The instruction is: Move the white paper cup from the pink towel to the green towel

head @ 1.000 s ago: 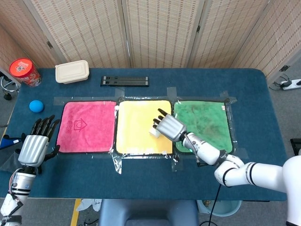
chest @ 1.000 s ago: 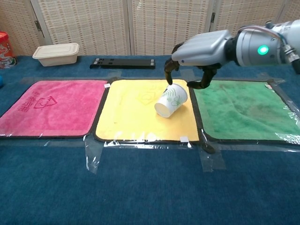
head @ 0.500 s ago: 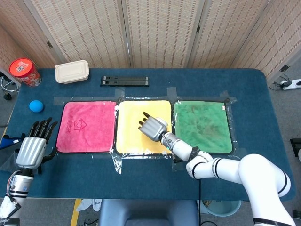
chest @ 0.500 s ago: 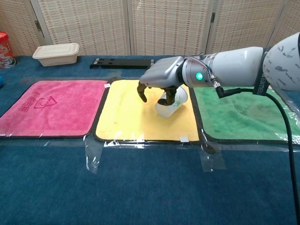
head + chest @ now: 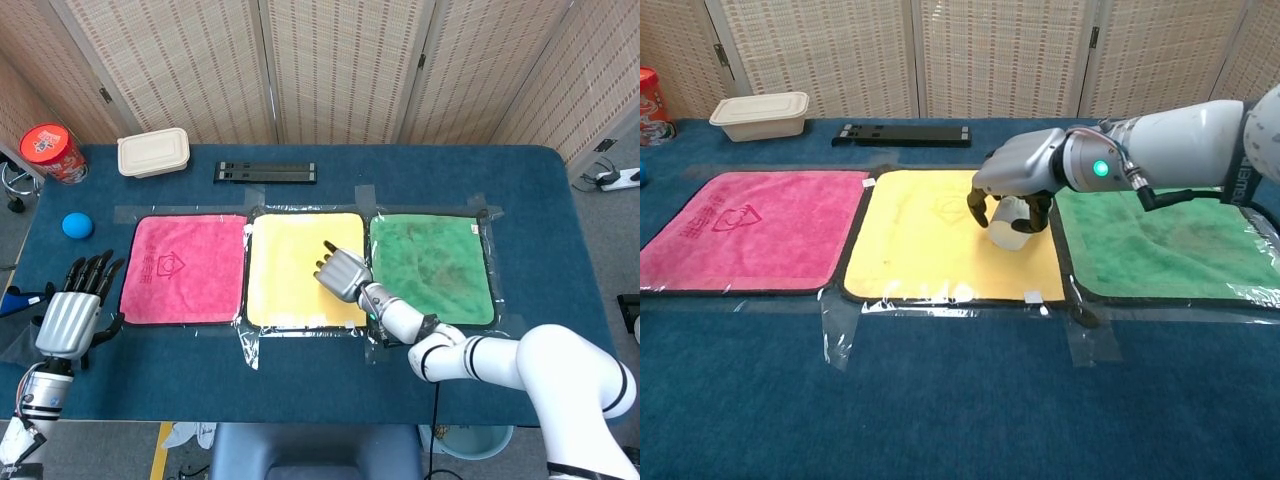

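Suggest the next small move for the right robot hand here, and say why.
Probably lift slightly, then carry rightward: the right robot hand has its fingers wrapped around the white paper cup, which is tipped over the yellow towel, not yet over the green towel.

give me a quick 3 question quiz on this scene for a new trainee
1. True or false: the white paper cup is standing on the green towel.
2. Which hand has its fingers curled around the cup? A) right hand B) left hand
3. Fill in: the cream lidded food container sits on the blue table behind the ____ towel.

Key
1. False: the cup is over the right part of the yellow towel, under the right hand.
2. A: the left hand is off to the side, by the table's edge, holding nothing.
3. Pink: the pink towel is the leftmost of the three.
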